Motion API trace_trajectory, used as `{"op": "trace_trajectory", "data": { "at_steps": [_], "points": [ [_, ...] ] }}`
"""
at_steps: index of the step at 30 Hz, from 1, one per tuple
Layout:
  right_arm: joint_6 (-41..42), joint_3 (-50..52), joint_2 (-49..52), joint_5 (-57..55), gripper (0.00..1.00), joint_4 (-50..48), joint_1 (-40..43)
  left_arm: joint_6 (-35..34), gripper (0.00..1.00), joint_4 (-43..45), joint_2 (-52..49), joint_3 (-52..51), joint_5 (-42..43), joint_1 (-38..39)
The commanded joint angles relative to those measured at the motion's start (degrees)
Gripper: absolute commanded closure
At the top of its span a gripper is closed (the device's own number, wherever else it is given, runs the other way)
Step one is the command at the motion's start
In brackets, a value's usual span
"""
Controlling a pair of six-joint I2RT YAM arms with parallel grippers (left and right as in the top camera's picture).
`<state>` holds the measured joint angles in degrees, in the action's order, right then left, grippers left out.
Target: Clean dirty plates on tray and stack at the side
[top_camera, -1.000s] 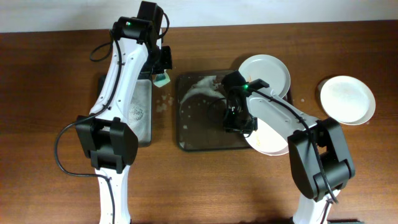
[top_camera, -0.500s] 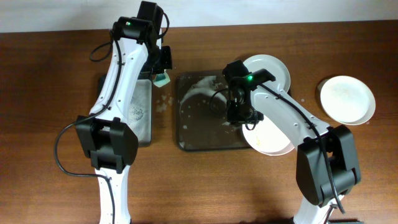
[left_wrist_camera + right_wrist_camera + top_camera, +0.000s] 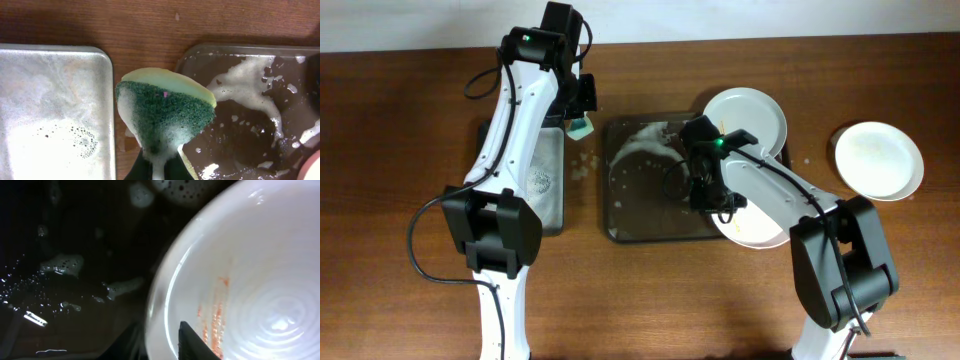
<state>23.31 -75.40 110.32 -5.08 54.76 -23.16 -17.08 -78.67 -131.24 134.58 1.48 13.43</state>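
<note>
A white plate (image 3: pixel 756 226) with orange streaks (image 3: pixel 215 315) lies over the right edge of the big dark tray (image 3: pixel 640 205), which is wet with foam (image 3: pixel 65 262). My right gripper (image 3: pixel 708 196) (image 3: pixel 161 341) straddles this plate's left rim, one finger on the face and one outside, closing on it. A second plate (image 3: pixel 752 112) rests at the tray's far right corner. A third plate (image 3: pixel 878 160) sits alone on the table to the right. My left gripper (image 3: pixel 582 112) (image 3: pixel 159 171) is shut on a soapy green-yellow sponge (image 3: pixel 165 107) between the two trays.
A smaller tray (image 3: pixel 546 185) (image 3: pixel 50 100) with soapy water lies left of the big tray (image 3: pixel 240 125). Foam flecks dot the wood between them. The wooden table stretches to the right of the lone plate and along the front.
My right wrist shifted slightly over the tray's right side and its jaws narrowed onto the streaked plate's rim. The left arm and sponge have not moved.
</note>
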Motion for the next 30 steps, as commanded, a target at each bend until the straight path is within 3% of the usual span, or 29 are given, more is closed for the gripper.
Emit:
{"op": "trace_trajectory", "data": {
  "at_steps": [1,11,19,30],
  "points": [
    [-0.57,0.85,0.68,0.52,0.79,-1.09,-1.46,0.48,1.00,-0.04,1.84,0.90,-0.22,0.00],
    [-0.33,0.83,0.68,0.55,0.96,-2.47,-2.12,0.48,1.00,-0.07,1.84,0.90,-0.24,0.02],
    [-0.39,-0.44,0.68,1.97,0.96,-3.91,-3.93,0.48,1.00,-0.11,1.84,0.90,-0.22,0.04],
    [-0.35,-4.44,0.68,13.92,0.96,-9.44,-7.21,0.48,1.00,-0.50,1.84,0.90,-0.24,0.04]
  ]
}}
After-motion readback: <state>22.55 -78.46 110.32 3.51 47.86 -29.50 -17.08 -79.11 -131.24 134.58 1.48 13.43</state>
